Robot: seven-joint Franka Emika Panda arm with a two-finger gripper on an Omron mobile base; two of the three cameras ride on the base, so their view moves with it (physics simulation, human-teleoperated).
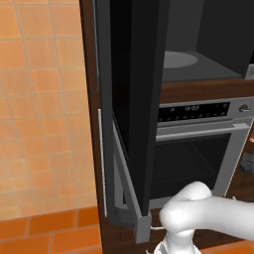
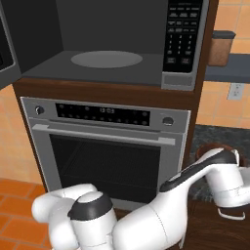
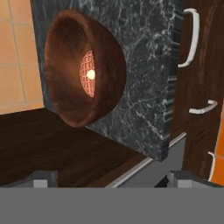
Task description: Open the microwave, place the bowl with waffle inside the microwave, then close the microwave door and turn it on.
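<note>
The microwave stands open, its dark cavity and round grey turntable bare. The microwave door is swung far out to the left, edge-on in the left base view. The reddish-brown bowl holds a waffle and sits on a dark marble counter; the hand view is rolled sideways. My gripper is open and faces the bowl from a short distance, with its fingertips wide apart and nothing between them. In the right base view the hand hangs low at the right, beside the oven.
An oven with display strip and knobs sits below the microwave. The microwave's keypad is on its right side. Wooden drawers with white handles lie under the counter. A brown jar stands on a shelf at the right.
</note>
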